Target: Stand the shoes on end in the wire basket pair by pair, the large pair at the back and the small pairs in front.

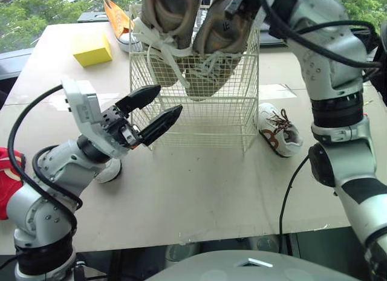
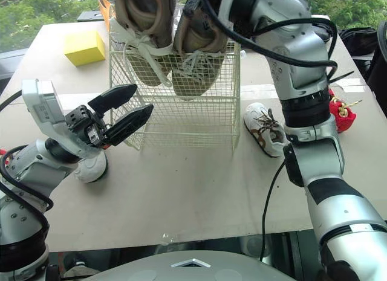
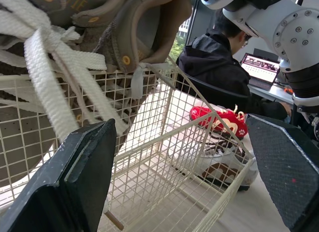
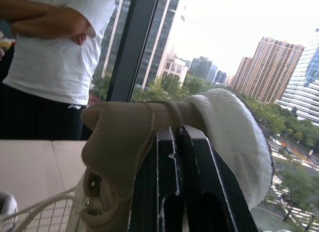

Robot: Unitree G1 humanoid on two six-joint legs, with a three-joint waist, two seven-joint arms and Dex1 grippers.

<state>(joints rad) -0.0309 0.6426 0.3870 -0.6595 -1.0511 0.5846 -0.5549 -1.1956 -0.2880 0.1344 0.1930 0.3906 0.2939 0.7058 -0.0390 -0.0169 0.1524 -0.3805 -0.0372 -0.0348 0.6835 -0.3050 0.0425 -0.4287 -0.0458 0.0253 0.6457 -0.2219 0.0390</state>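
Open tabletop (image 1: pixel 199 184) between basket (image 1: pixel 205 121) and edge

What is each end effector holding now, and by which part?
Right end effector grips a large tan shoe by its collar rim; left end effector is open, holding nothing.

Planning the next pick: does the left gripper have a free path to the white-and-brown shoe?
Probably not: the wire basket stands between the open left gripper and the white-and-brown shoe.

tan shoes (image 1: pixel 181 27): tops chopped off by top edge | orange shoe (image 1: pixel 118 18): partly behind basket (image 1: pixel 199 106) | white shoe (image 2: pixel 92 166): half under left arm (image 2: pixel 54 154) | red thing (image 1: pixel 7 178): cut off, can't tell
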